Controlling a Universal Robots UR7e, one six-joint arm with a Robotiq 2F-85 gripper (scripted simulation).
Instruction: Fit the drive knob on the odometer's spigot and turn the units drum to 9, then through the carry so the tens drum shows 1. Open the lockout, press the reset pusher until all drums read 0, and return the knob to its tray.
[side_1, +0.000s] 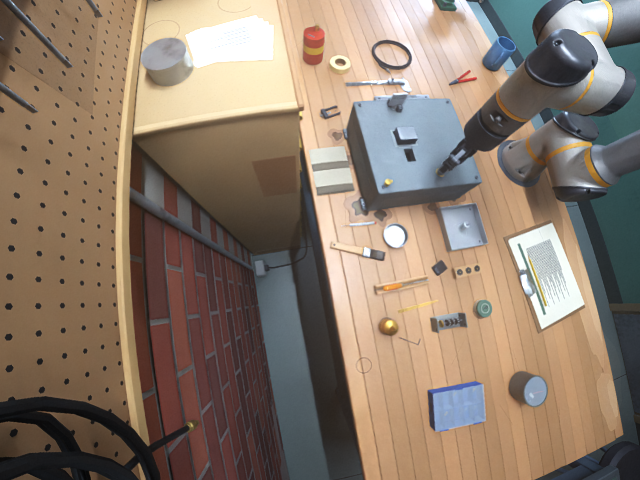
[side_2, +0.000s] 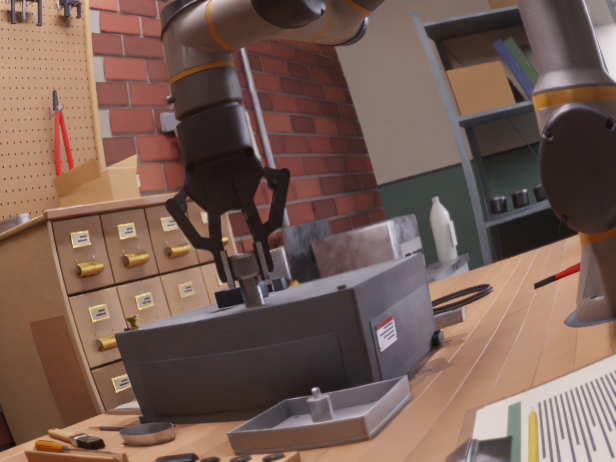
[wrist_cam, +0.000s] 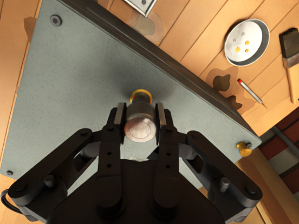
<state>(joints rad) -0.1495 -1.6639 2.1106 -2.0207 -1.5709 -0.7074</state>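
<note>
The drive knob (wrist_cam: 140, 125) (side_2: 245, 274) is a grey knurled cylinder with a narrower stem. It stands upright on the top of the grey odometer box (side_1: 411, 150) (side_2: 280, 340), over a yellow ring (wrist_cam: 140, 95) near the box's right front corner. A small brass pusher (wrist_cam: 243, 148) (side_1: 387, 182) sits at the box's other front corner. A dark block (side_1: 405, 135) and a slot (side_1: 409, 154) lie mid-top. The grey tray (side_1: 461, 226) (side_2: 320, 415) with its centre peg lies on the bench in front of the box. My gripper (wrist_cam: 139, 119) (side_2: 241, 272) (side_1: 444, 168) is closed around the knob.
A round dish (wrist_cam: 246, 42) with small parts lies on the bench by the box, next to a brush (wrist_cam: 290, 59) and a pen (wrist_cam: 250, 92). A clipboard (side_1: 548, 274) lies right of the tray. A drawer cabinet (side_2: 100, 280) stands behind the box.
</note>
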